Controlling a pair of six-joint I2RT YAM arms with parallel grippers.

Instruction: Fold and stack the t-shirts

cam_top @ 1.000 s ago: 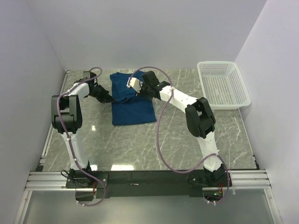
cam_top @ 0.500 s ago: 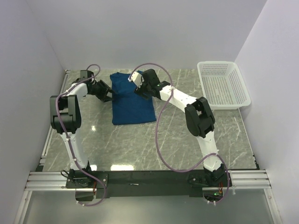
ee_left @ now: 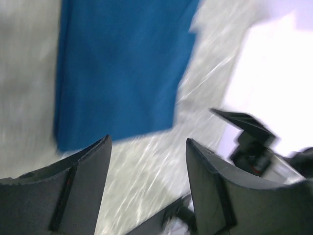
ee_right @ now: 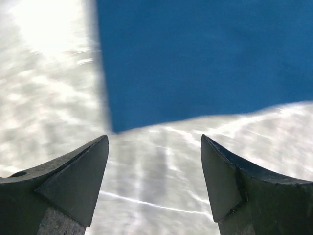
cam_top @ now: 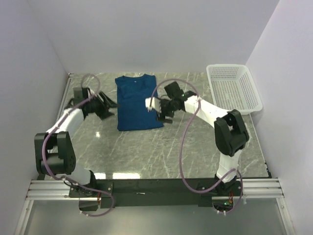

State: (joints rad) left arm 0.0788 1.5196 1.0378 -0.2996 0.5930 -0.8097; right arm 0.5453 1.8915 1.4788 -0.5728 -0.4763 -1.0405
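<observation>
At the near edge of the grey marble tabletop, the 2 arms stand bolted to a metal rail. The left arm runs up the left side and reaches in toward the middle. The right arm bends at a dark elbow on the right side and reaches leftward.

Between their ends lies the t-shirt, dark blue and folded into 1 long flat rectangle. It sits in the far half of the tabletop, a little left of centre, with its far end close to the far edge.

The left gripper sits just beside the shirt's left edge, apart from the cloth, its jaws spread and nothing between them. Its wrist view is blurred, but the 2 dark fingers frame bare marble. The blue cloth lies beyond their tips, and the other arm's dark gripper shows off to the right.

The right gripper hovers by the shirt's right edge, close to its near right corner, with its jaws also wide apart and empty. From its wrist, the fingers show only marble between them, and 1 corner of the cloth lies just ahead of the tips.

Farthest back, in the far right corner of the tabletop, stands a white mesh basket, well apart from the shirt.
</observation>
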